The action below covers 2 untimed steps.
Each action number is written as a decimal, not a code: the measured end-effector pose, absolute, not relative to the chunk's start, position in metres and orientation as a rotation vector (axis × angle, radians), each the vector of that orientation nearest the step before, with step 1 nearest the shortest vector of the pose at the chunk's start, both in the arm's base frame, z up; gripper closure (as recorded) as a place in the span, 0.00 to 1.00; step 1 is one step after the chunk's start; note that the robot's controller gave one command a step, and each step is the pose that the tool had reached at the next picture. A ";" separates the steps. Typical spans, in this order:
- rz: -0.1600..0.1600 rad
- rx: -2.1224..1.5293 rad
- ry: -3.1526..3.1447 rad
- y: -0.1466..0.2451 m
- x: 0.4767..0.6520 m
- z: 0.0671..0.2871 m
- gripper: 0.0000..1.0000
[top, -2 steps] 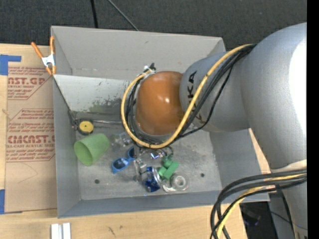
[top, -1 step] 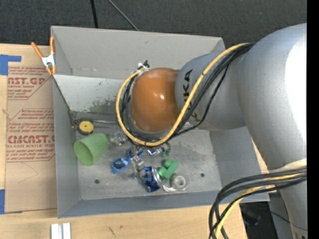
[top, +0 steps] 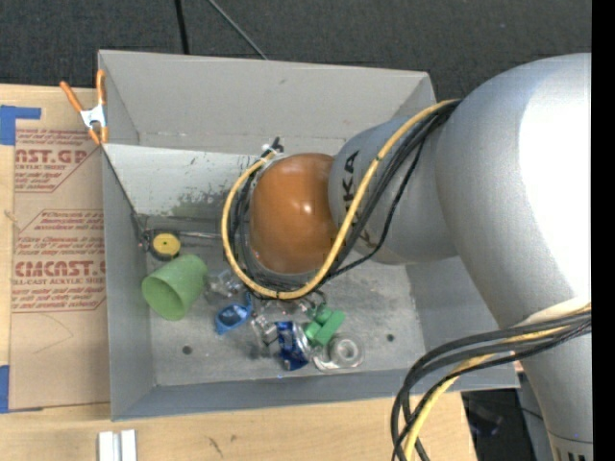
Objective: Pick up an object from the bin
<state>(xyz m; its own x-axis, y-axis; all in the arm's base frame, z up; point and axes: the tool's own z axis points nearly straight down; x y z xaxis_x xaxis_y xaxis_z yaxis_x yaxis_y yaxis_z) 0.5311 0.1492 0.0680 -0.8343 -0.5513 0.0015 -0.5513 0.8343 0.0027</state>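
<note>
1. At the left of the bin lie a small yellow disc and, just nearer, a light green cup on its side. The cup looks like light, stiff plastic. Its rim seems the best place to pinch, though it may roll.
2. In the near middle sits a small heap: a small blue piece, a dark blue piece, a green block and a clear ring-shaped thing. The hand hangs over this heap, under the arm's orange cover. I cannot tell whether it is wide or narrow.
3. These bits look light, hard and probably slippery. The green block seems to offer the flattest sides to take hold across, but its neighbours touch or crowd it and could be nudged.
4. The floor is bare, scuffed grey metal, so things will likely slide. The sloping walls close in on the left and far sides. The floor to the right of the heap lies bare, but the arm takes up most of the space above it.
</note>
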 end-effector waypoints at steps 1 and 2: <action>-0.006 0.901 -3.008 0.149 0.531 0.068 0.00; -0.007 0.902 -3.007 0.150 0.531 0.068 1.00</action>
